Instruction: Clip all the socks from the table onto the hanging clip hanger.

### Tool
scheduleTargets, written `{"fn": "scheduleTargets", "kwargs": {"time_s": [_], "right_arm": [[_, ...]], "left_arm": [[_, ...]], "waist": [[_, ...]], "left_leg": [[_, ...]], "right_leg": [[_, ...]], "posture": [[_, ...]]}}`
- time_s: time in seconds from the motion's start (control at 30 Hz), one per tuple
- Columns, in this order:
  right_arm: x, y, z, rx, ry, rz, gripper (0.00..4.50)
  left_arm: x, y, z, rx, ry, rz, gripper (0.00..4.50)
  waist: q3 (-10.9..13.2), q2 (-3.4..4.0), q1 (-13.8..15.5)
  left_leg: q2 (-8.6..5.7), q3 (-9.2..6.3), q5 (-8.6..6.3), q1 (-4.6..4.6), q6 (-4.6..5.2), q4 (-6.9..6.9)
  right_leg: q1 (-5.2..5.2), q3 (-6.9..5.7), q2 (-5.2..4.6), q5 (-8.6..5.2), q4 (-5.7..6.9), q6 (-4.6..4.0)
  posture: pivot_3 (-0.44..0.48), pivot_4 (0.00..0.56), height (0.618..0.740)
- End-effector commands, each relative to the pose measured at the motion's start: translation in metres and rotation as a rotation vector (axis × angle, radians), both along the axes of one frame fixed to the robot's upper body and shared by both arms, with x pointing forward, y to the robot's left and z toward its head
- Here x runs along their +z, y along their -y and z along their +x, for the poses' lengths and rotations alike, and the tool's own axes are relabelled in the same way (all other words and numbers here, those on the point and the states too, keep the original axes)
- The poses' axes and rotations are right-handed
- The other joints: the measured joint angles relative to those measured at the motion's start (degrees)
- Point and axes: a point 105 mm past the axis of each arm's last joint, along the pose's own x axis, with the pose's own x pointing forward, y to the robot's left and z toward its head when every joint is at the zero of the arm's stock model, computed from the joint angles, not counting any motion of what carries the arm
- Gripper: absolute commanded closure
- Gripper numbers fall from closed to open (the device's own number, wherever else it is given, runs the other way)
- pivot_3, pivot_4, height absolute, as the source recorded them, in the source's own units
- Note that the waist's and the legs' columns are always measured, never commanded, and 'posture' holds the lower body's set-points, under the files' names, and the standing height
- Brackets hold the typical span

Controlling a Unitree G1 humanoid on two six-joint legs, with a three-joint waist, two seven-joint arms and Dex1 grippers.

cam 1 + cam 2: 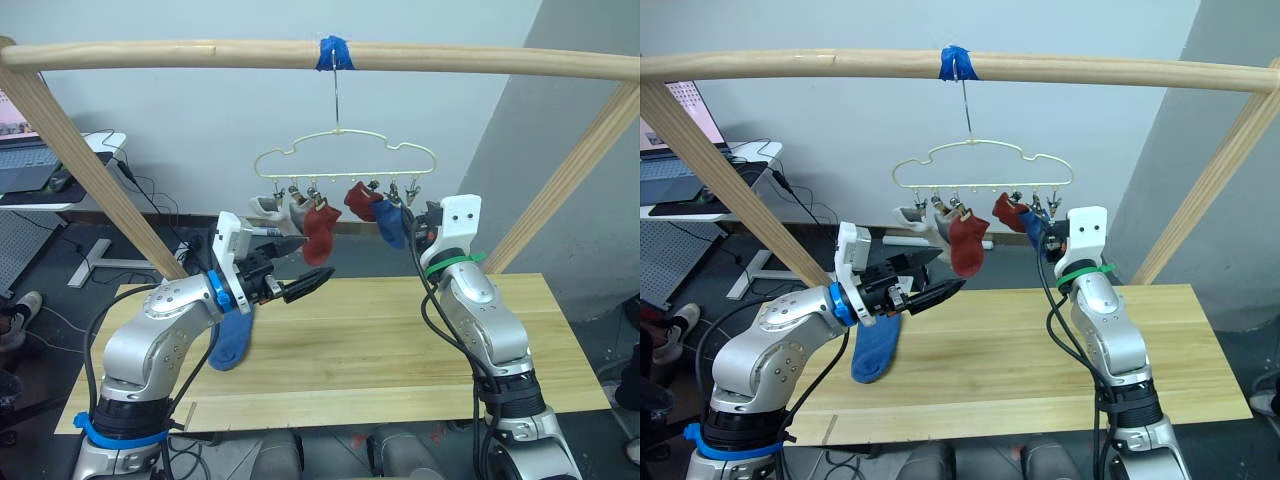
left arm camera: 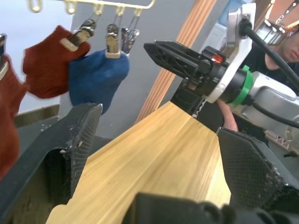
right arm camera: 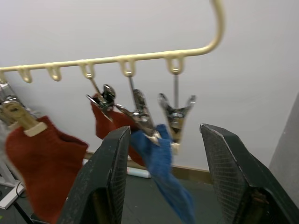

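Last blue sock (image 1: 230, 343) lies limp under the left hand (image 1: 300, 285), on the bench (image 1: 400, 350); it's not gripped. Soft, light: pinch the cuff. Right hand (image 3: 163, 182) spread at the empty clip (image 3: 176, 116).

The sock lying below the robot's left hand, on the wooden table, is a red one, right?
Not quite. The sock lying below the left hand, on the wooden table, is blue, not red; the left eye view shows it. The red socks hang from the clip hanger.
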Motion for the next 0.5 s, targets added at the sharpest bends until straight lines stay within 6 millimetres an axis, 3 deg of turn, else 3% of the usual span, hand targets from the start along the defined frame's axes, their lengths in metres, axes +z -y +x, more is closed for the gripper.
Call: {"fn": "scheduleTargets", "kwargs": {"time_s": [0.03, 0.5], "right_arm": [[0.015, 0.003, 0.004, -0.026, 0.063, 0.018, 2.0], [0.019, 0.007, 0.016, -0.084, 0.077, 0.029, 2.0]], "left_arm": [[0.024, 0.005, -0.011, -0.066, 0.109, -0.041, 0.0], [0.037, 0.005, -0.018, -0.111, 0.177, -0.077, 0.0]], "waist": [[0.0, 0.0, 0.2], [0.0, 0.02, 0.5]], "left_leg": [[0.0, 0.0, 0.0, 0.0, 0.0, 0.0], [0.01, -0.01, 0.0, 0.0, 0.0, -0.02]], "right_leg": [[0.0, 0.0, 0.0, 0.0, 0.0, 0.0], [-0.01, -0.01, 0.0, 0.01, 0.01, -0.02]], "posture": [[0.033, 0.141, 0.74], [0.048, 0.142, 0.74]]}}
